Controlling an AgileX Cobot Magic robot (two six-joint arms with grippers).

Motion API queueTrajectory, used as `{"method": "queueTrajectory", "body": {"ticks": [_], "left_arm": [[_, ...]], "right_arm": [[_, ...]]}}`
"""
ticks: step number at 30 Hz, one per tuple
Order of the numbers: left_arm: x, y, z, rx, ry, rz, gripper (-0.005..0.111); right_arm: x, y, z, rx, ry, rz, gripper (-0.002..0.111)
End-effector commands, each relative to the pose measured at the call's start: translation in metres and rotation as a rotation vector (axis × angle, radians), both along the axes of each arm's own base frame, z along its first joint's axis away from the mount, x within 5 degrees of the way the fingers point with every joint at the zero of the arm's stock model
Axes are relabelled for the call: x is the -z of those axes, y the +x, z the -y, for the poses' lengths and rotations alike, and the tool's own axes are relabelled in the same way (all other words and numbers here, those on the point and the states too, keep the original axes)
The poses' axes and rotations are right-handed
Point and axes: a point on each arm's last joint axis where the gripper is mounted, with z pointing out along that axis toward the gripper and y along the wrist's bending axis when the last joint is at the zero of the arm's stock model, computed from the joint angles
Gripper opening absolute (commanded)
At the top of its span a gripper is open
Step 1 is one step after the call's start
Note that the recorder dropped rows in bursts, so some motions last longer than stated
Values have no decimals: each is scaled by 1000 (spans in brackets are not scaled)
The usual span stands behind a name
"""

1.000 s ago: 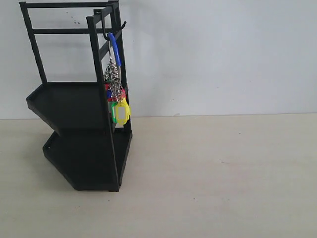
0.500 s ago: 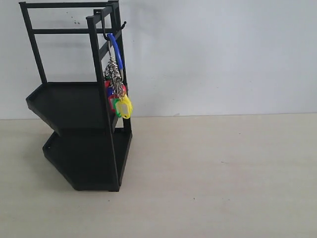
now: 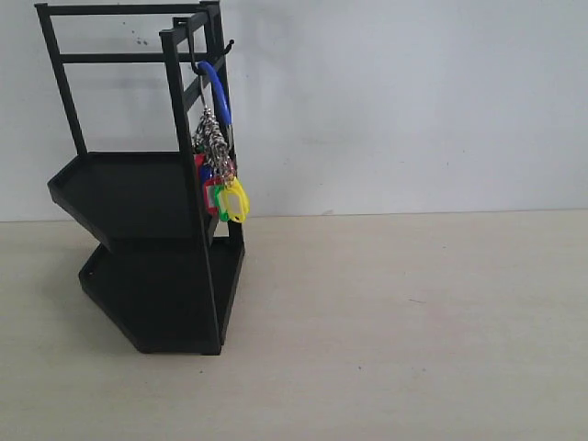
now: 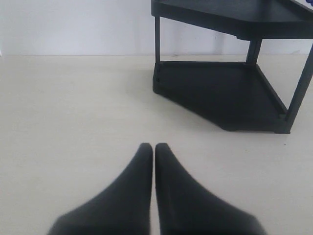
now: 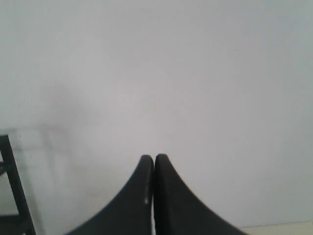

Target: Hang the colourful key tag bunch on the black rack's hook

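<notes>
On the hook [image 3: 194, 65] of the black rack [image 3: 119, 195], the colourful key tag bunch [image 3: 221, 179]; left claw [image 4: 154, 147], right claw [image 5: 154, 158] closed.

The left gripper [image 4: 154, 147] showed as two matte black fingers [image 4: 132, 196], smooth and plain, with no screws, cables or markings visible on them. Each finger was broad at its base and narrowed along a concave outer curve to a small rounded tip, so the pair formed a dark, flared wedge split by a thin straight seam. The bases were blurred and soft-edged.

The right gripper [image 5: 154, 157] had the same black, curved, tapering fingers [image 5: 173, 200] with the same dull finish. One finger carried a tiny pale speck [image 5: 146, 200] just beside the seam.
</notes>
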Motion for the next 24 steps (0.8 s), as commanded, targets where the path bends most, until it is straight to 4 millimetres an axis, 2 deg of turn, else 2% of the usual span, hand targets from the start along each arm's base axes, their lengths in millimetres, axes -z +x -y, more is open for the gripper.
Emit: {"method": "queueTrajectory", "body": {"ticks": [1,7,16,19,21,24], "left_arm": [[-2,0,0,-6,-17,17,4],[-2,0,0,-6,-17,17,4],[-2,0,0,-6,-17,17,4],[-2,0,0,-6,-17,17,4],[-2,0,0,-6,-17,17,4],[-2,0,0,-6,-17,17,4]], "right_arm": [[7,1,-11,-113,50,99,0],[22,6,-30,-285,-69,135,0],[26,2,-45,-467,-41,149,0],[26,2,-46,-480,-45,152,0],[26,1,-48,-505,-28,143,0],[36,0,-54,-556,-134,60,0]]}}
